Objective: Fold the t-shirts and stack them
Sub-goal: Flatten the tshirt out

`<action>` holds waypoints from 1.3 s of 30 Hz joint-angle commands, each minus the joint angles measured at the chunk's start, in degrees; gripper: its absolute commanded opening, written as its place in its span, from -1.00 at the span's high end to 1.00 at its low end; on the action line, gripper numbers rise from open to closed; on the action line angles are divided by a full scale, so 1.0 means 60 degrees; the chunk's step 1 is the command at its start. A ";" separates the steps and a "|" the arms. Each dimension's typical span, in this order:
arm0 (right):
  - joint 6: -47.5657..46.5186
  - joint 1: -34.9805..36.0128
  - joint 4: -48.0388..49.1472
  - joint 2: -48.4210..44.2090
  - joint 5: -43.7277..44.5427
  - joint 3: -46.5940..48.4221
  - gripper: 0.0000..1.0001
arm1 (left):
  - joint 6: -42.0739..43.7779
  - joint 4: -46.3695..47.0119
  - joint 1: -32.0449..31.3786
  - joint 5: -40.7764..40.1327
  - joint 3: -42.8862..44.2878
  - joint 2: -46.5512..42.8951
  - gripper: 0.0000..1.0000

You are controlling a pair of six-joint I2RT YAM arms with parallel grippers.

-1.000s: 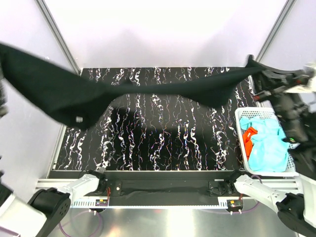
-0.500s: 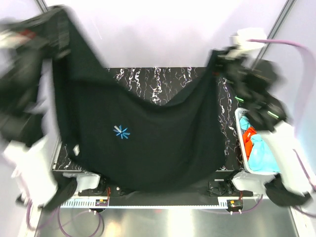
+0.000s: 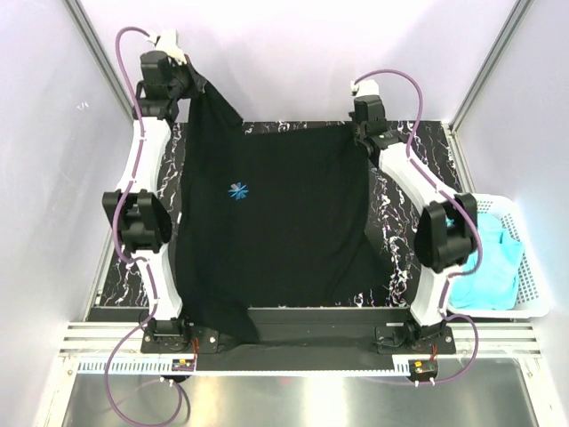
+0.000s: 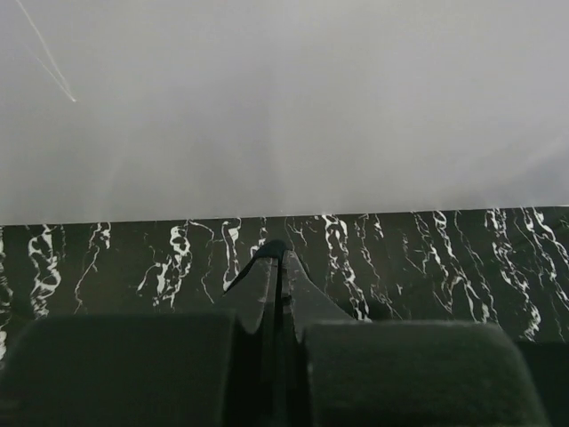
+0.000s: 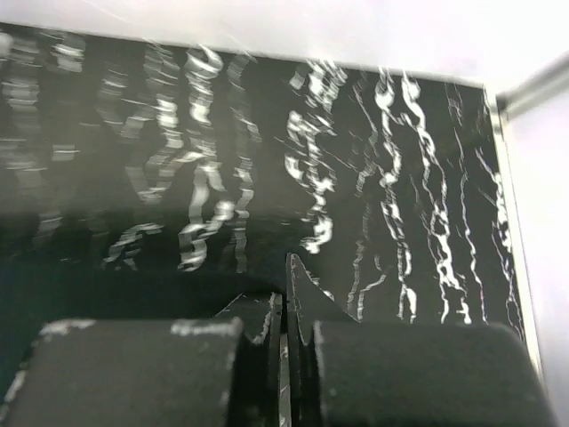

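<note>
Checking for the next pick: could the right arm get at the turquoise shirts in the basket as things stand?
Probably not yet: its fingers are shut on the black t-shirt, though the turquoise shirts lie uncovered in the basket.

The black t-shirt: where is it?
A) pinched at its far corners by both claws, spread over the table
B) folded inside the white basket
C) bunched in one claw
A: the left claw and right claw each grip a far corner of the black t-shirt spread over the table.
</note>
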 commanded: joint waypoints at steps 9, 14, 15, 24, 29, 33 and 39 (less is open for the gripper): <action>0.0047 -0.1083 0.0706 0.2658 0.0317 0.1906 0.93 | -0.1054 0.3738 0.0075 0.0582 0.0976 0.1771 1.00; 0.0091 -0.1186 0.0384 0.3158 0.0199 0.2536 0.65 | -0.0939 0.2980 0.0263 0.0305 0.1604 0.2327 0.86; 0.0019 -0.1201 0.0209 0.3303 0.0200 0.2769 0.48 | -0.0749 0.2456 0.0265 -0.0073 0.1634 0.2314 0.77; 0.0617 -0.1464 -0.1079 0.3379 0.0537 0.3620 -0.65 | -0.0437 0.0052 0.0470 -0.1965 0.0510 0.0939 -0.74; 0.2594 -0.1450 -0.4002 0.3100 -0.0237 0.4382 -0.74 | -0.1697 -0.0186 0.0456 -0.1953 -0.3807 -0.2018 -0.64; 0.3898 -0.1450 -0.5256 0.2094 -0.2165 0.3378 -0.81 | -0.2853 -0.0376 0.0426 -0.1602 -0.7162 -0.4289 -0.40; 0.5539 -0.1391 -0.4672 -0.0045 -0.6006 0.0271 -0.69 | -0.3954 -0.1456 0.0338 -0.1526 -1.1179 -0.6985 -0.37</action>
